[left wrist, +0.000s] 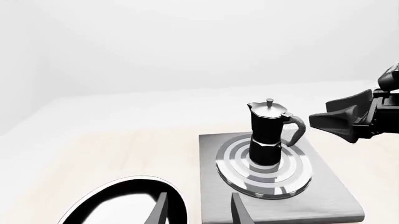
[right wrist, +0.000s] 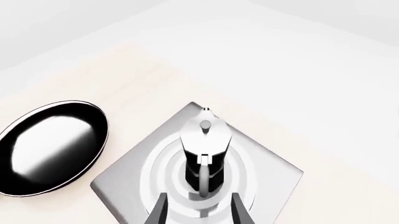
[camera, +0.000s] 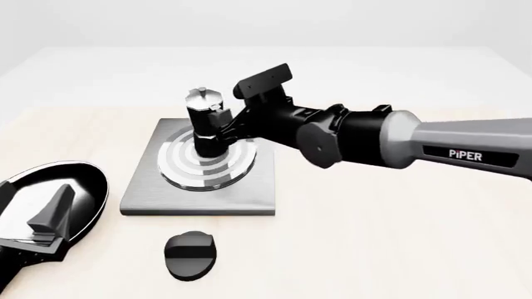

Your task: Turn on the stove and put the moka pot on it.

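The moka pot [camera: 204, 121] stands upright on the round burner of the grey stove slab [camera: 141, 194]. My right gripper [camera: 224, 129] is open, its fingers on either side of the pot's curved handle; in the right wrist view [right wrist: 199, 212] the handle [right wrist: 204, 176] sits between the fingers with gaps on both sides. My left gripper [camera: 48, 213] is open and empty, low over the frying pan at the front left. The black oval knob [camera: 191, 254] lies in front of the slab. The left wrist view shows the pot [left wrist: 268, 133] on the slab [left wrist: 339, 198].
A glossy black frying pan [camera: 87, 180] lies left of the slab; it also shows in the right wrist view [right wrist: 50, 149] and the left wrist view [left wrist: 106, 198]. The right arm [camera: 399, 140] reaches across the table's right side.
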Controlling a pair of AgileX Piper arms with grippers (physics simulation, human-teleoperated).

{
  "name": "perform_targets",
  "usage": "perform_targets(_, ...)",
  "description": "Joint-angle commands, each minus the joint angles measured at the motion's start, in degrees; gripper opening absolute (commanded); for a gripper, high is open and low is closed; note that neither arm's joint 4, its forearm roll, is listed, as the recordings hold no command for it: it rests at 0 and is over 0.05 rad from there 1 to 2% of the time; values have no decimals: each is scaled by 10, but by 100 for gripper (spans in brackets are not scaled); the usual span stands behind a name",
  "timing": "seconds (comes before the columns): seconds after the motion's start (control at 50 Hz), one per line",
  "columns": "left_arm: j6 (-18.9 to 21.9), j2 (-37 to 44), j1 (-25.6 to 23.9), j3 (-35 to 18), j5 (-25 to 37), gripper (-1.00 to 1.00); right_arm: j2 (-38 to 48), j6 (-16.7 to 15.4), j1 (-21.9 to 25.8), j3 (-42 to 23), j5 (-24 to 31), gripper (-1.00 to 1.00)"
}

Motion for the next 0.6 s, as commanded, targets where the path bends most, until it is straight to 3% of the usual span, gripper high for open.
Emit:
perform_targets(0.02,1,-19,0,0,14,100,-117,-2,15,81,45,100)
perform_targets(0.38,-1,-79,-5,0,60,100,-374,29,24,214,121,100)
perform_targets(0.46,2,-86,-5,0,66,100,-418,0,22,238,136,100)
perform_targets(0.56,3,-85,-3,0,65,100,-468,-5,14,272,145,100)
perform_targets(0.6,3,-86,-3,0,67,100,-489,-26,2,290,146,100)
